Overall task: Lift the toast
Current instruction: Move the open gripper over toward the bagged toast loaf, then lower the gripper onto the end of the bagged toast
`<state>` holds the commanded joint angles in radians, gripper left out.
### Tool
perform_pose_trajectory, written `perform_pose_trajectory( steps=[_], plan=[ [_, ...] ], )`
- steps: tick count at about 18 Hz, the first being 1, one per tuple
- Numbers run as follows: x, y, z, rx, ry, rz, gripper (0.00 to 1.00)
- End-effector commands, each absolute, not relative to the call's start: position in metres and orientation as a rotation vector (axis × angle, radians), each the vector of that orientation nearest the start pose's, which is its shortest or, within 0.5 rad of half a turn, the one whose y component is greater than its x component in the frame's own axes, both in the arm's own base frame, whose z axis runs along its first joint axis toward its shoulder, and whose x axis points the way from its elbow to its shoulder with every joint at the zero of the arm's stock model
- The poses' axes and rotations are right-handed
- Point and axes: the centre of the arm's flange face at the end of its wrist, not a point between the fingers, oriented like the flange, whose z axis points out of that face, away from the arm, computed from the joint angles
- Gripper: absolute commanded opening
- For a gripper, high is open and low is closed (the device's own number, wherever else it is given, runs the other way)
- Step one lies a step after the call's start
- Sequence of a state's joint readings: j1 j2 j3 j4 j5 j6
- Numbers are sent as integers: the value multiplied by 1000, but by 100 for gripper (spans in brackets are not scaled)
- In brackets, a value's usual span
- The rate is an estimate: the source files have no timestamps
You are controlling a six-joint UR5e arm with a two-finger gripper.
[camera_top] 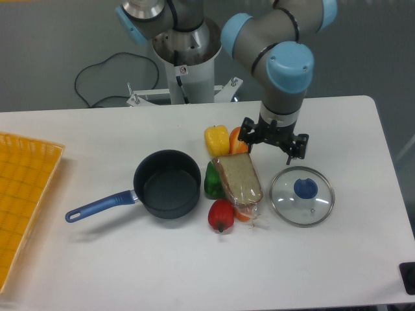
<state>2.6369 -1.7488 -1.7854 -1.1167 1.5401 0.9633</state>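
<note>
The toast [238, 177] is a tan-brown slice in clear crinkly wrap, lying flat on top of a cluster of peppers at the table's middle. My gripper [273, 141] hangs well above the table, up and to the right of the toast, with its two dark fingers spread wide apart and nothing between them. Its left finger is over the orange pepper [238, 139].
Around the toast lie a yellow pepper [216, 138], a green pepper [211, 181] and a red pepper [220, 215]. A round glass lid with a blue knob [302, 195] lies to the right. A dark pot with a blue handle [166, 184] stands left. An orange basket [23, 201] is at the left edge.
</note>
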Motion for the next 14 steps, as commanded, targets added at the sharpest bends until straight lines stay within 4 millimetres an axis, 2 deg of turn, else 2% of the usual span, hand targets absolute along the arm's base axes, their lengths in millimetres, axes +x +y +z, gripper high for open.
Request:
perform_pose_trajectory(
  steps=[4, 8, 11, 14],
  plan=[
    [-377, 377, 339, -3082, -124, 54, 100],
    [-343, 382, 338, -3093, -63, 57, 100],
    [-330, 383, 329, -3096, -52, 62, 100],
    [-325, 386, 319, -3119, -71, 114, 100]
  ],
)
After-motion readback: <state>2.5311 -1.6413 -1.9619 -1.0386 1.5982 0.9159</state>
